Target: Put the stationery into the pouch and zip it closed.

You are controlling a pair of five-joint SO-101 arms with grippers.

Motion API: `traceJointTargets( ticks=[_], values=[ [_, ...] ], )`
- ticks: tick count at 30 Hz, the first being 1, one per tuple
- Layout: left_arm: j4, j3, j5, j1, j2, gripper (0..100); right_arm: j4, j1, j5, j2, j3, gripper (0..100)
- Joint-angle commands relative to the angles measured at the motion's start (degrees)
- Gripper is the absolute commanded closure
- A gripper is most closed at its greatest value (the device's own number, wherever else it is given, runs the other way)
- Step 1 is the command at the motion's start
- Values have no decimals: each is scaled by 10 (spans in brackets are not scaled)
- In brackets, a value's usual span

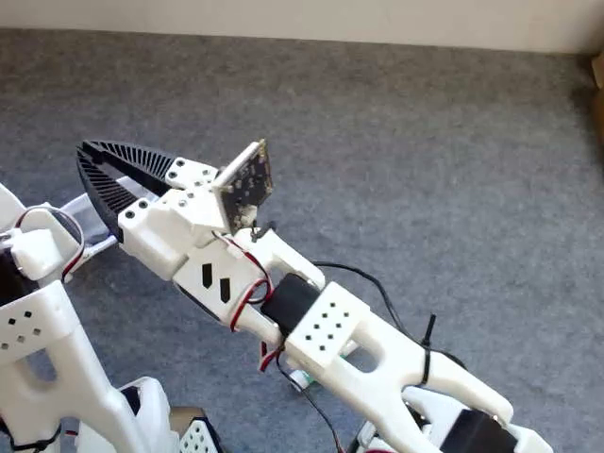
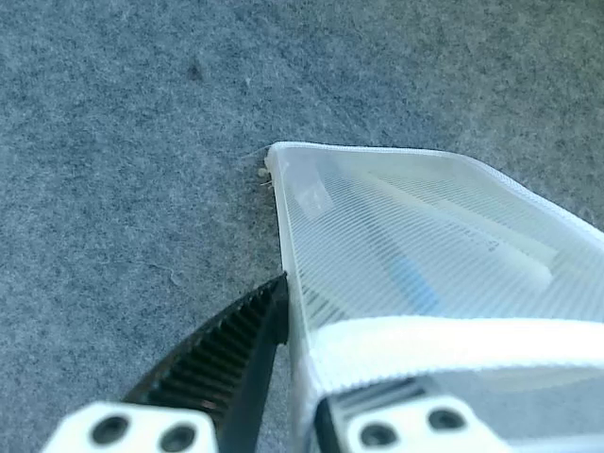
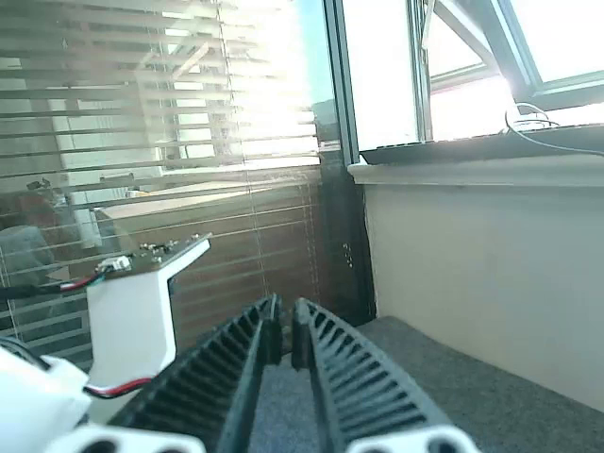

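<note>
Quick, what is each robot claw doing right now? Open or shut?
Left gripper: shut on the edge of the pouch.
Right gripper: shut, holding nothing.

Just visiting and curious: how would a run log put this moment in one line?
left end effector: shut on mesh pouch | stationery: some inside mesh pouch | right end effector: shut, raised, empty

No legible text on the pouch (image 2: pixel 425 245); none elsewhere
</note>
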Motion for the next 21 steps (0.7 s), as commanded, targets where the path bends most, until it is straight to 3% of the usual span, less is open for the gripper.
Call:
traceJointTargets(
  ticks=[1,14,21],
  values=[
    [-2,3,3,12,4,994,44,29,-7,-42,-7,993],
    [-2,1,3,11,4,994,90,84,-6,-47,-4,993],
    [-2,0,3,11,4,994,239,132,-6,-50,-7,993]
  ],
)
